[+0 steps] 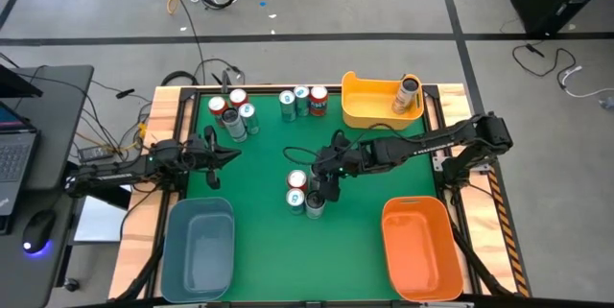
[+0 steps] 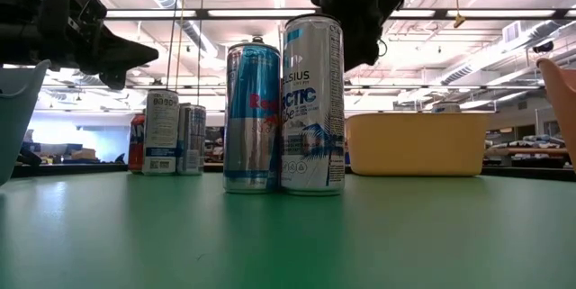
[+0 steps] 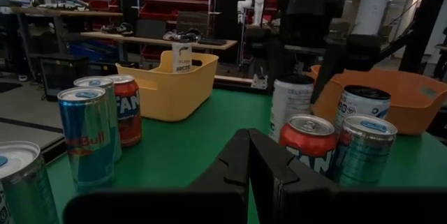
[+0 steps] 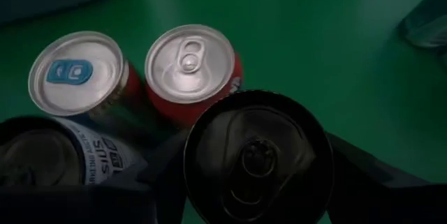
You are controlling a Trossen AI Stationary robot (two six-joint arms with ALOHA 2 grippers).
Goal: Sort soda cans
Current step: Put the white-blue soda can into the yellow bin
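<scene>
My right gripper (image 1: 326,185) reaches to the table's middle and points down over a cluster of cans. It is shut on a white can with a dark top (image 4: 257,155). Beside that can stand a red can (image 4: 192,67), a teal-blue can (image 4: 77,74) and a white can (image 4: 42,158), upright on the green mat. In the low view the teal-blue can (image 2: 252,118) and the white can (image 2: 312,100) stand in front of my right gripper (image 2: 360,19) and hide the held can. My left gripper (image 1: 228,152) is shut and empty at the table's left. My right gripper comes at the dark-topped can from above, pointing down. One finger (image 4: 162,172) lies on each side of the can's upper wall (image 3: 292,102). The can stands upright. The other cans hide its base, so I cannot tell if it is on the mat.
Several cans stand at the far left (image 1: 232,114) and three at the far middle (image 1: 302,101). A yellow bin (image 1: 369,106) at the far right holds one can (image 1: 409,95). A blue bin (image 1: 200,246) is near left and an orange bin (image 1: 420,248) near right.
</scene>
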